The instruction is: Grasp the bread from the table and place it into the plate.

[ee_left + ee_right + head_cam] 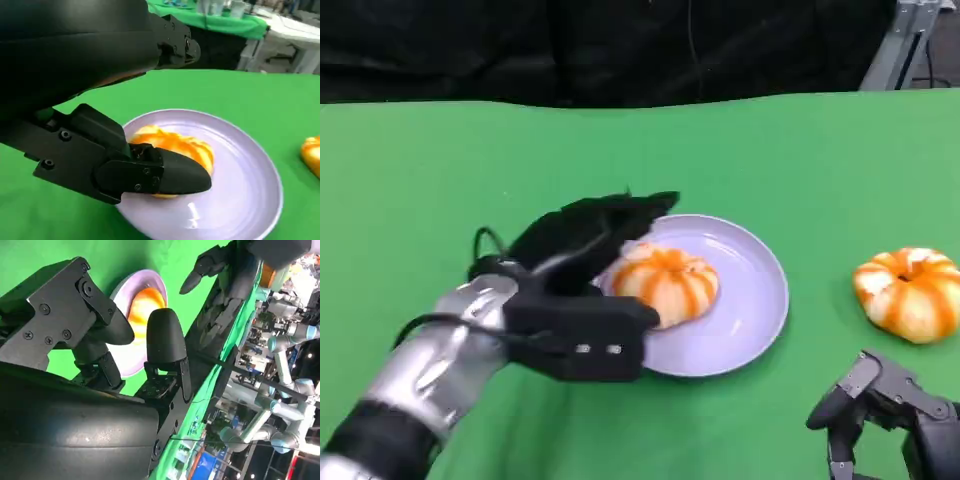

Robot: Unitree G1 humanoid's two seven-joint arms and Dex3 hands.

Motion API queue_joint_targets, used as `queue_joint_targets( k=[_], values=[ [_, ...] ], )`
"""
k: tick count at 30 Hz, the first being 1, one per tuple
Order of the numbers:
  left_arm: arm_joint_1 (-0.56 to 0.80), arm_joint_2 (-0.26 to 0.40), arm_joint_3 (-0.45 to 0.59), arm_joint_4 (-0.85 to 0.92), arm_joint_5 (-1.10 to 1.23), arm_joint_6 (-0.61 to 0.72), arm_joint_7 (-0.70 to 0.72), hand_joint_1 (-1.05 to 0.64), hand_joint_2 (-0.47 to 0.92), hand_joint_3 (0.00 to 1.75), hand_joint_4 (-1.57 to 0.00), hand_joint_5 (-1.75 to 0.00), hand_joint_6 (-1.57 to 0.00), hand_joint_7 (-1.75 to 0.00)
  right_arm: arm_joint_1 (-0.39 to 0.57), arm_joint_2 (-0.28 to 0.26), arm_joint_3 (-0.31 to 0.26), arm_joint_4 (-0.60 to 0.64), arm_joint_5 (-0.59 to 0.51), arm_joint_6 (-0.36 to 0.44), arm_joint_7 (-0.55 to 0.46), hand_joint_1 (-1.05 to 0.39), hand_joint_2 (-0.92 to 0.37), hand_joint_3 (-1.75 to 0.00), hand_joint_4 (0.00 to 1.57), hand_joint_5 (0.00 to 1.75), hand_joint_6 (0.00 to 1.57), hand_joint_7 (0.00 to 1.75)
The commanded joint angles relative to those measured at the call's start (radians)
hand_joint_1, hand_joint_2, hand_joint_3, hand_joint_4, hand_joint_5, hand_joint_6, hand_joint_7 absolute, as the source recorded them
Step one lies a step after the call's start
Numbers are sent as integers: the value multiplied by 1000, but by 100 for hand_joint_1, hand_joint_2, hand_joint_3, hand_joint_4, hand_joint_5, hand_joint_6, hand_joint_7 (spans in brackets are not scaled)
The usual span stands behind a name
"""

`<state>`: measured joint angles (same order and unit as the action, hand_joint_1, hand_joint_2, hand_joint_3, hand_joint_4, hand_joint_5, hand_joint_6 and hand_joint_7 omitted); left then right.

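Head view: left hand (582, 262) clasping bread (666, 284) over plate (757, 310); right hand (885, 410) low, fingers apart.

green table (440, 150), black backdrop (570, 50) (dim)

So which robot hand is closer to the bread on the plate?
The left robot hand: its fingers are around the bread on the plate. The right robot hand sits lower right, off the plate.

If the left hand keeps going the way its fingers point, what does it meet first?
The left hand is already around the bread on the plate. Beyond its fingertips lies bare plate, then the green table; depth there is uncertain.
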<state>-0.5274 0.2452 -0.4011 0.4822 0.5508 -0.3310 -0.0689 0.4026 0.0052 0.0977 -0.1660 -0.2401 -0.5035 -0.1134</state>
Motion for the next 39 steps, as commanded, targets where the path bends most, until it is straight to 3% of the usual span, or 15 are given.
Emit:
queue_joint_targets(
  k=[1,6,7,9,11,15,16,18,23,24,26,27,29,32,39],
  values=[
    [90,27,71,-77,-87,-53,7,-71,92,31,-26,-18,-21,-9,11,-3,0,-5,4,1,-2,4,-35,-146,83,175,74,148],
    [135,28,102,-122,-117,-60,-4,-70,92,31,-30,-22,-25,-11,11,-5,-1,-5,-3,1,-5,3,-35,-147,83,175,73,149],
    [216,13,149,-182,-201,-71,-4,-69,92,31,-31,-23,-26,-11,12,-5,0,-9,-1,5,-4,3,-35,-147,83,175,73,149],
    [325,-7,210,-267,-318,-81,-7,-56,92,22,-38,-63,-46,-19,14,-4,1,-13,1,7,-3,2,-35,-146,84,175,73,149],
    [357,-13,227,-300,-351,-74,-18,-54,92,20,-36,-77,-51,-20,14,-4,1,-14,1,8,-3,2,-35,-146,84,175,73,149],
    [366,-18,235,-318,-355,-63,-32,-53,92,19,-36,-82,-52,-20,14,-4,2,-14,2,8,-3,1,-35,-146,84,175,73,149],
    [430,-35,260,-351,-418,-90,-32,-53,92,19,-35,-82,-52,-20,17,-4,3,-16,1,7,-4,1,-35,-146,84,175,73,149],
    [513,-57,293,-396,-501,-122,-36,-38,92,21,-51,-98,-67,-32,19,-5,4,-18,0,5,-4,2,-36,-146,82,175,72,149],
    [576,-84,315,-452,-563,-105,-51,-34,92,22,-54,-104,-70,-36,22,-5,4,-20,-2,4,-6,2,-36,-145,82,175,72,149],
    [606,-96,321,-479,-591,-89,-51,-27,90,24,-59,-119,-73,-58,22,-5,4,-20,-4,4,-7,1,-37,-144,82,175,72,149],
    [654,-122,331,-522,-642,-61,-54,-22,86,34,-62,-132,-67,-88,21,-7,3,-18,-1,-1,-6,1,-37,-144,82,175,71,148],
    [664,-130,333,-530,-655,-55,-57,-19,76,54,-64,-140,-66,-104,20,-7,3,-17,0,-2,-5,1,-37,-143,81,175,71,148],
    [682,-146,337,-533,-679,-58,-67,-15,64,81,-67,-149,-66,-118,19,-10,0,-17,6,-2,-2,2,-38,-143,81,175,71,148],
    [702,-161,341,-536,-681,-57,-67,-10,55,103,-70,-156,-68,-125,17,-14,-3,-14,12,-4,2,2,-38,-142,81,175,71,148],
    [765,-188,339,-512,-695,-64,-86,5,58,112,-75,-166,-73,-135,7,-17,-14,-9,24,-3,11,3,-39,-140,78,174,70,148]
  ],
)
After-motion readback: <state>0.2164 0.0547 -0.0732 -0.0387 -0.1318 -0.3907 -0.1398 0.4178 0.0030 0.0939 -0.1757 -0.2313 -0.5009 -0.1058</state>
